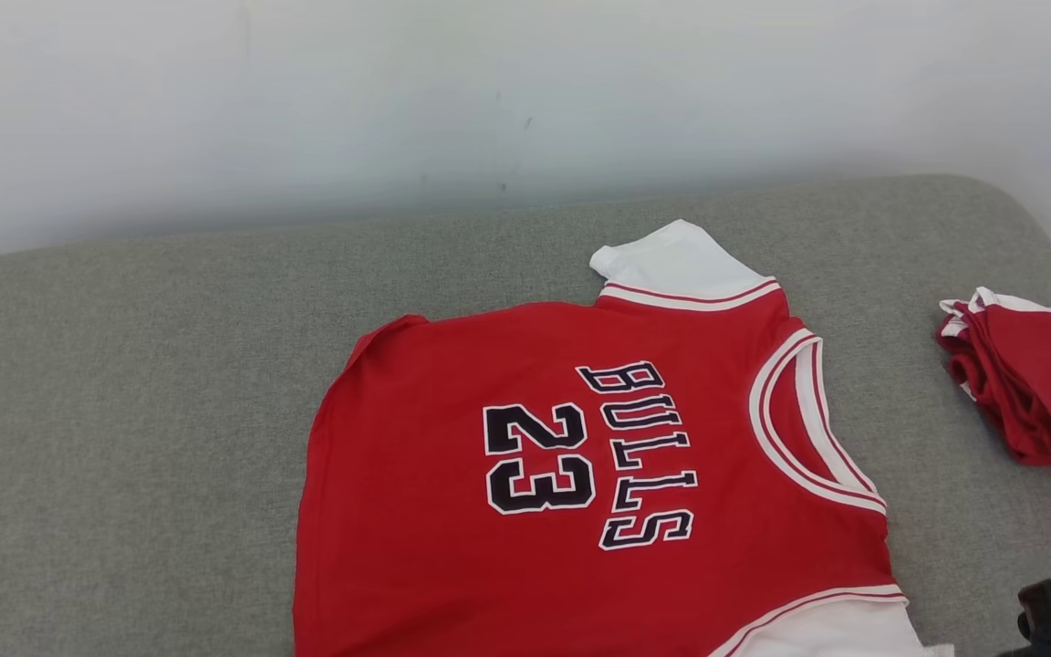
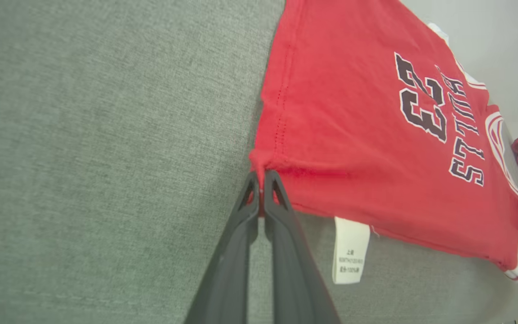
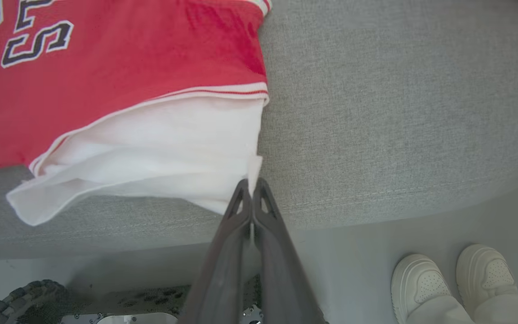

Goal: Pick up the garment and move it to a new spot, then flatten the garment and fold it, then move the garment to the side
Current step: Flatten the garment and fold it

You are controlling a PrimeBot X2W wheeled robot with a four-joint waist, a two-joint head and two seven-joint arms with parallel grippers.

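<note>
Head view: the red garment (image 1: 489,511) lies print-up across the centre and lower frame on the grey pad (image 1: 124,411).

Left wrist view: the left gripper (image 2: 261,180), centre frame, is clenched on the red hem corner (image 2: 263,157).

Right wrist view: the right gripper (image 3: 252,186), centre frame, pinches the white sleeve (image 3: 173,148) edge.

To flatten well, draw both corners apart evenly and low, without twisting.

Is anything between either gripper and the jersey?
Nothing visible: left gripper is shut on a red hem corner of the jersey, right gripper on its white sleeve edge. A red garment pile lies apart at right.
</note>
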